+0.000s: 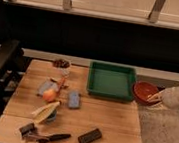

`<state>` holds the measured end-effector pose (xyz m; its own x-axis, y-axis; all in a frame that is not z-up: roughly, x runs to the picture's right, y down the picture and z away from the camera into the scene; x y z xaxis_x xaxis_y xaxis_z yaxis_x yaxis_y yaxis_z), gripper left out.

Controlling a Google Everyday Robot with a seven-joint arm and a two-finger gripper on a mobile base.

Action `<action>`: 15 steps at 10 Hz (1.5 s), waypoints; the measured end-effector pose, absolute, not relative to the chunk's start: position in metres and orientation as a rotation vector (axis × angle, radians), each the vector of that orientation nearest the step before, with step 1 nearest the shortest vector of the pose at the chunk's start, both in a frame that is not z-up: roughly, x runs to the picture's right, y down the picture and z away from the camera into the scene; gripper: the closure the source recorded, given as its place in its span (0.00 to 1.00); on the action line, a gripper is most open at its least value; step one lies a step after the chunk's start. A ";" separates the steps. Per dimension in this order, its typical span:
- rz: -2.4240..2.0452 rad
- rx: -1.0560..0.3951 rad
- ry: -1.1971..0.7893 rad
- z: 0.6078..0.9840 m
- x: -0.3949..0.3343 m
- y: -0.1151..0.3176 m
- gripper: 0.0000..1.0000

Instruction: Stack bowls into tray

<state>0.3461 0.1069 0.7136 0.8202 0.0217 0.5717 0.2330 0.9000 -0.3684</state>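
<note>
Red-orange bowl [144, 91]: round, glossy plastic, open side up, held just past the right-hand wall of the green tray [111, 81], well above rim height and beyond the table's right edge. Judged light and stiff, not fragile; the glossy skin is likely slippery, so a pinch across the rim wall suits better than any hold on the curved belly.

Gripper [154, 98]: at the bowl's right-hand rim, on the side away from the tray, arm entering from the right. Fingers appear pinched on that rim, one tip showing inside the bowl.

Green tray: rectangular, raised sides, flat rim, floor bare; sits on the wooden table [111, 120] at its back right. Much wider than the bowl, so clearance is generous.

Purple bowl: not seen.

Left of the tray: small white cup [61, 65] with dark contents, blue sponge [73, 99], an orange [50, 95].
</note>
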 end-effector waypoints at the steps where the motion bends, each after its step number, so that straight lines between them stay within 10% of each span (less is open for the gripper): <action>1: -0.148 -0.420 -0.583 0.716 0.345 0.102 1.00; 9: -0.403 -0.401 -0.594 0.790 0.290 0.032 0.98; 15: -0.442 -0.420 -0.684 0.856 0.247 0.033 0.42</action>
<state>0.2475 0.0328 0.8557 0.6911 -0.2490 0.6785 0.5169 0.8265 -0.2232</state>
